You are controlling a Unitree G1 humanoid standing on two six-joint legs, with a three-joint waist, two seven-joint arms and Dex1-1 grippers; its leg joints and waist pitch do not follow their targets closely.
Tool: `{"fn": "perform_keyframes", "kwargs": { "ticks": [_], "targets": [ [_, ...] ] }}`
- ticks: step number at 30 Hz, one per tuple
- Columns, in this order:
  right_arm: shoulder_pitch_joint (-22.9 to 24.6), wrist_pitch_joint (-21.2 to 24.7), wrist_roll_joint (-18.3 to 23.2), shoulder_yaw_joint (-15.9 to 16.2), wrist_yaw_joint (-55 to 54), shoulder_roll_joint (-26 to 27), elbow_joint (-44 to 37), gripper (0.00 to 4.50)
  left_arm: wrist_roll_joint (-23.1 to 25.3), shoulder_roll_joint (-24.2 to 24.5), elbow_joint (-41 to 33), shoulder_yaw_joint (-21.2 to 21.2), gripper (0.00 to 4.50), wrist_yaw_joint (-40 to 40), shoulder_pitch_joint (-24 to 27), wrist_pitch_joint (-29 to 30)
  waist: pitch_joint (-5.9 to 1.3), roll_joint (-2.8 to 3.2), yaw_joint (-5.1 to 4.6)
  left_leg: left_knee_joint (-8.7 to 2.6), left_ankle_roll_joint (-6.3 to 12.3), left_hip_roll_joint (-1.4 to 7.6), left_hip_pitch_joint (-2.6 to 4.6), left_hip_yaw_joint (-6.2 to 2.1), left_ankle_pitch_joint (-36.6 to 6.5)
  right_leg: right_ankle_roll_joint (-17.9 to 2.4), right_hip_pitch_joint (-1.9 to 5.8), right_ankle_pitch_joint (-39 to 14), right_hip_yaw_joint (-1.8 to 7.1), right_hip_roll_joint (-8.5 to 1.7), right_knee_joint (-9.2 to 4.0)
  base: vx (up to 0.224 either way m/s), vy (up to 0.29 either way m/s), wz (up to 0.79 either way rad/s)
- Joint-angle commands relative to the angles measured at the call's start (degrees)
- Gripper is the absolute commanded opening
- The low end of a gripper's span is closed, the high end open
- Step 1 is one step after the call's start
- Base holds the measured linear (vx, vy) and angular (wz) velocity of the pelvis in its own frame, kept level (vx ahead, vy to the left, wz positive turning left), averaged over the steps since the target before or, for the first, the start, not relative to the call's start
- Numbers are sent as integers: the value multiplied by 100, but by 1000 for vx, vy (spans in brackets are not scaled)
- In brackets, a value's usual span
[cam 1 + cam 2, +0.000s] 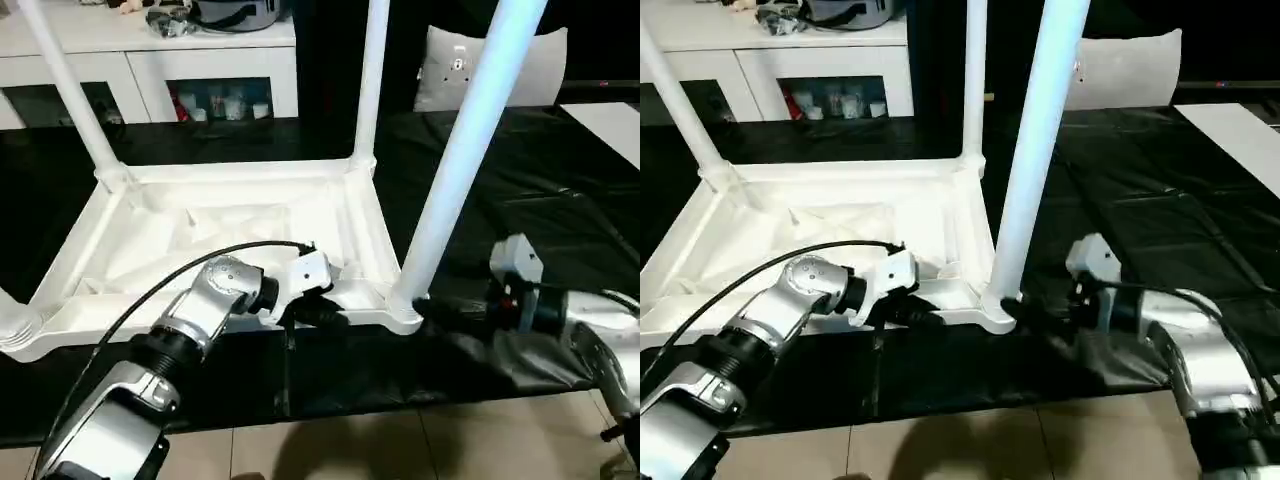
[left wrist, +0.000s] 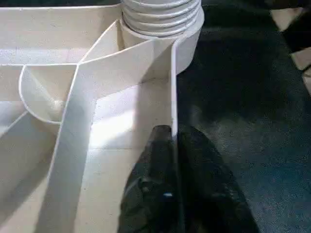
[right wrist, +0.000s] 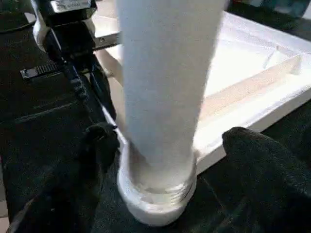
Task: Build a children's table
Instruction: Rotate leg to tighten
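We have the tabletop [image 1: 215, 225] upside down on the black mat, legs up. Our left gripper [image 2: 174, 145] pinches its near rim, likely to steady it. Right gripper [image 3: 160, 145], fingers apart, straddles the near-right leg [image 1: 455, 160] at its socket.

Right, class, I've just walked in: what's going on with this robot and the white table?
The white tabletop lies upside down on a black mat with legs standing in its corner sockets. The left gripper is shut on the tabletop's near rim. The right gripper is open around the base of the near right leg, at its corner socket.
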Motion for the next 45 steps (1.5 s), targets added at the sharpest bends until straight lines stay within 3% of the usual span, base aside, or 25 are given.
{"fn": "perform_keyframes", "kwargs": {
  "ticks": [1, 5, 11, 22, 25, 29, 30, 33, 36, 39, 41, 42, 45],
  "targets": [
    [-122, 14, 8, 47, 115, 5, 119, 374, -57, -3, -109, -84, 2, -266, 97, -108, -380, -69, 22, -340, 693, 341, -23, -134, -462, -498, 308, -1862, 335, -572, -469, 0, 0, 0],
    [-235, 84, -11, 148, 291, -15, 275, 333, 47, -12, -35, -141, 0, -176, 79, -207, -388, -72, 29, -332, 726, 359, -15, -130, -467, -674, 316, -1614, 342, -584, -426, 0, 0, 0],
    [-505, 110, -101, 389, 658, -32, 570, 288, 161, -39, 201, -103, 0, -154, -41, -293, -370, -70, 31, -332, 662, 332, -14, -114, -554, -575, 322, -1937, 333, -573, -474, 0, 0, 0],
    [-555, 500, -57, 531, 670, 73, 533, 202, 122, -102, 256, -36, 0, -116, -80, -140, -374, -51, 49, -340, 618, 344, -5, -120, -564, -583, 320, -1922, 336, -575, -470, 0, 0, 0],
    [-418, 773, 79, 450, 277, 296, 191, 197, -37, -224, 67, 117, 0, 37, -17, 166, -370, -11, 43, -344, 601, 348, 0, -126, -585, -587, 316, -1921, 336, -576, -477, 0, 0, 0],
    [-322, 877, 22, 408, -253, 542, -51, 196, -114, -344, -120, 221, 0, 282, 43, 415, -353, -16, 7, -358, 486, 317, 8, -131, -696, -485, 308, -2262, 320, -584, -529, 0, 0, 0],
    [-365, 1130, -278, 343, -1371, 1051, -108, 196, -113, -609, -413, 327, 0, 857, 135, 841, -352, -18, -17, -363, 436, 321, 9, -130, -709, -447, 303, -2343, 325, -577, -525, 0, 0, 0],
    [-434, 1392, -470, 279, -2238, 1510, -104, 196, -121, -947, -627, 457, 0, 1432, 197, 1236, -340, -7, -116, -374, 274, 306, 27, -153, -809, -406, 287, -2550, 281, -572, -566, 0, 0, 0],
    [-584, 1472, -596, 54, -3317, 2166, 81, 194, -75, -1496, -684, 591, 0, 2174, 172, 1620, -337, -18, -243, -365, 314, 275, 7, -146, -792, -372, 277, -2612, 295, -575, -605, 0, 0, 0],
    [-721, 1355, -813, 45, -3924, 2439, 325, 194, -63, -1812, -672, 600, 0, 2496, 168, 1619, -348, -13, -278, -353, 414, 242, -22, -144, -716, -329, 283, -2568, 295, -561, -601, 0, 0, 0],
    [-730, 1277, -752, -26, -3903, 2543, 328, 194, 42, -1803, -692, 544, 0, 2545, 176, 1525, -348, 2, -291, -345, 475, 223, -29, -134, -696, -259, 285, -2609, 293, -558, -625, 0, 0, 0],
    [-707, 1234, -642, -83, -3755, 2563, 292, 229, 130, -1744, -682, 503, 0, 2556, 173, 1450, -348, 5, -292, -349, 519, 224, -31, -135, -705, -224, 283, -2610, 299, -553, -628, 0, 0, 0],
    [-606, 920, -920, -14, -3706, 2336, 280, 264, 282, -1563, -686, 489, 0, 2528, 181, 1231, -348, 17, -287, -364, 562, 255, -22, -144, -762, -211, 268, -2561, 302, -554, -622, 0, 0, 0]
  ]
}}
